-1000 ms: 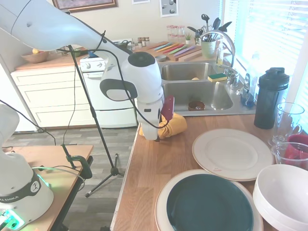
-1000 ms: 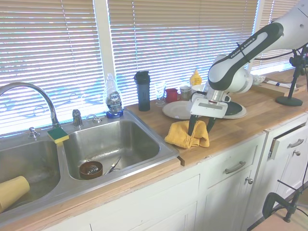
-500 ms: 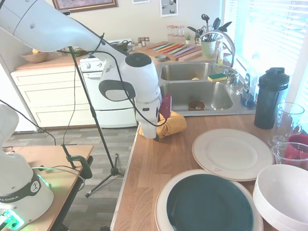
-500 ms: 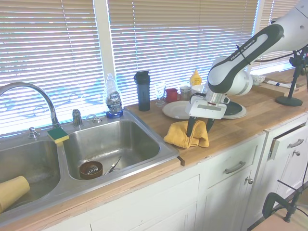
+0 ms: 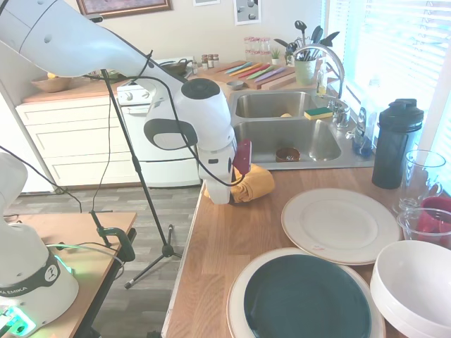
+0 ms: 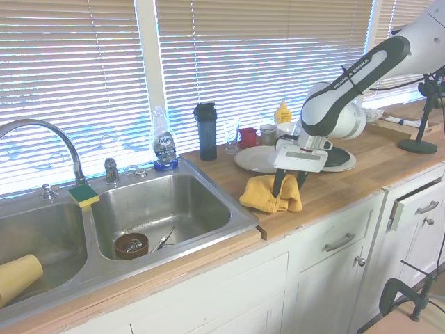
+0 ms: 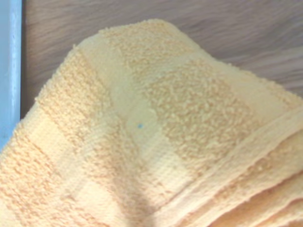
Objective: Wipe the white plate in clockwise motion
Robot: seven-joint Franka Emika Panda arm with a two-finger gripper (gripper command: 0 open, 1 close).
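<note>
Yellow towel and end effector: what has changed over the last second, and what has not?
Little has changed. The end effector has stayed down at the yellow towel near the sink, its fingers straddling the cloth; the wrist shifted only slightly and the towel's folds moved a touch. The towel has not been lifted off the wooden counter. The white plate, the green-centred plate and the white bowl have not moved.

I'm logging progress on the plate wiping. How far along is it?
Early. Done: the gripper has reached the yellow towel near the sink. In hand: its fingers straddle the towel on the counter, with no lift visible. Left: carry the towel to the white plate, which is untouched, and wipe it clockwise.
</note>
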